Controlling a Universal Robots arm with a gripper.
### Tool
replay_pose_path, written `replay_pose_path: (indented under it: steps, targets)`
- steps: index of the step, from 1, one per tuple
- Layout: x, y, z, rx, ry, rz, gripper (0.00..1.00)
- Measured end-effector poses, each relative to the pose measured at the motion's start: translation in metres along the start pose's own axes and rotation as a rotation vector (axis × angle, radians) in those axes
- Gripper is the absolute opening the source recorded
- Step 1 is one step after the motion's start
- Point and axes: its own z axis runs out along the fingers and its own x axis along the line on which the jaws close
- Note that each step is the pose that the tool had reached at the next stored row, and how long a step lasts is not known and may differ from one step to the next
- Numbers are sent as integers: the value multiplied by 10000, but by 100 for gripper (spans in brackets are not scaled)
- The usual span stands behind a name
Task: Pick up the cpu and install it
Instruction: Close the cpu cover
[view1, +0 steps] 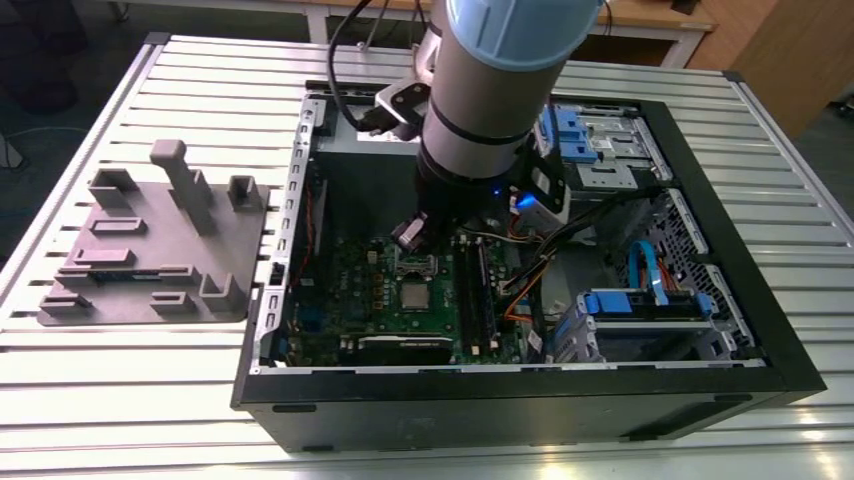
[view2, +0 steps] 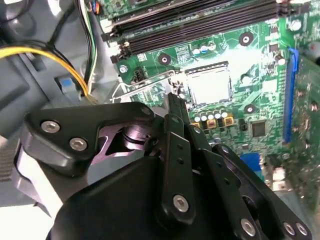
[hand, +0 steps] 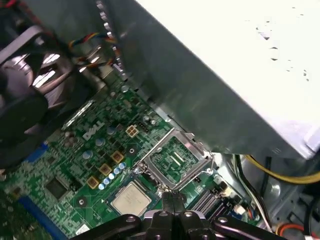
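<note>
Gripper (hand: 172, 202) fingers pressed together, empty, just above motherboard (hand: 75, 170); cpu (hand: 131, 198) flat, square, just beside fingertips, socket frame (hand: 175, 159) adjoining it.

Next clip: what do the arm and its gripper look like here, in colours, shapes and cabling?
The arm is a thick silver-grey cylinder with a pale blue cap on top and a dark band, ending in a black wrist that glows blue on one side. A black cable loops behind it. The gripper is matte black: flat, angular linkage plates pinned with silver screws, tapering to narrow fingers, around a grey metal hub.
</note>
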Motion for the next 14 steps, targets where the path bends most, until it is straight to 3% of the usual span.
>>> replay_pose_path:
  steps: [8, 9, 10, 13, 14]
  targets:
    - [2, -5, 35, -81, 198, -1436, 11]
    - [2, -6, 35, -94, 196, -1544, 11]
    - [-3, -12, 36, -160, 131, -1596, 11]
    - [-33, -39, 36, -477, -231, -1641, 11]
    - [-42, -48, 37, -536, -296, -1648, 11]
